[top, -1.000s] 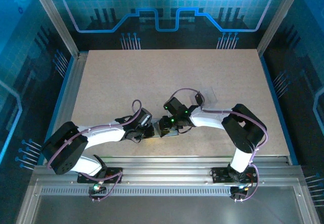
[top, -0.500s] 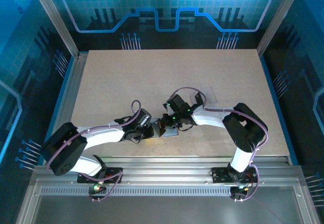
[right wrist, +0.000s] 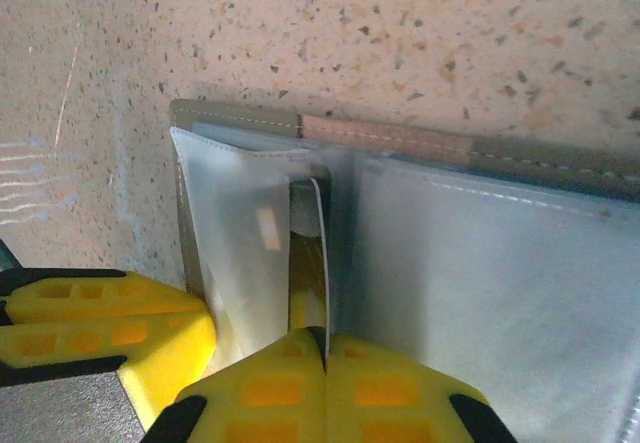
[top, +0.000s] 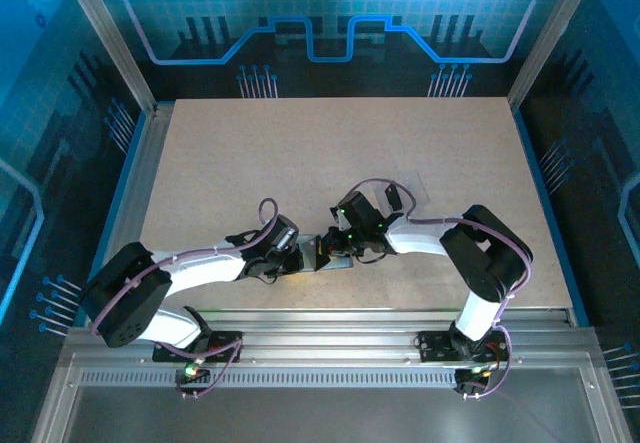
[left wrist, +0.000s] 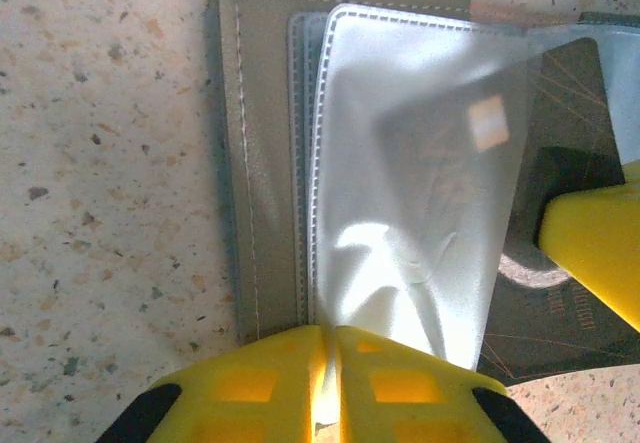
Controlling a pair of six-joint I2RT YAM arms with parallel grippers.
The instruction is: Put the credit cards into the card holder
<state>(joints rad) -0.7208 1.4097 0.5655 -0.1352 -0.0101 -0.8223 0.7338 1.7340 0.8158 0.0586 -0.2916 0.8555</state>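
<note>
The grey card holder [left wrist: 262,163] lies open on the table between both grippers [top: 338,260]. My left gripper [left wrist: 328,338] is shut on the lower edge of its clear plastic sleeve [left wrist: 410,163] and holds it lifted. A black credit card [left wrist: 565,153] lies partly under that sleeve. In the right wrist view I see this card edge-on [right wrist: 322,233], standing in the sleeve's opening. My right gripper [right wrist: 325,345] is shut on it. The holder's stitched edge [right wrist: 235,116] runs behind it. In the top view the left gripper [top: 300,256] and right gripper [top: 328,251] nearly touch.
A faint clear plastic box [top: 417,187] lies on the table behind the right arm. The left gripper's yellow finger [right wrist: 100,328] sits close to the left of my right gripper. Bare speckled tabletop [top: 300,153] stretches to the back and to both sides.
The right gripper's jaws have closed on the card. The right wrist has turned slightly. The left arm has kept still.
</note>
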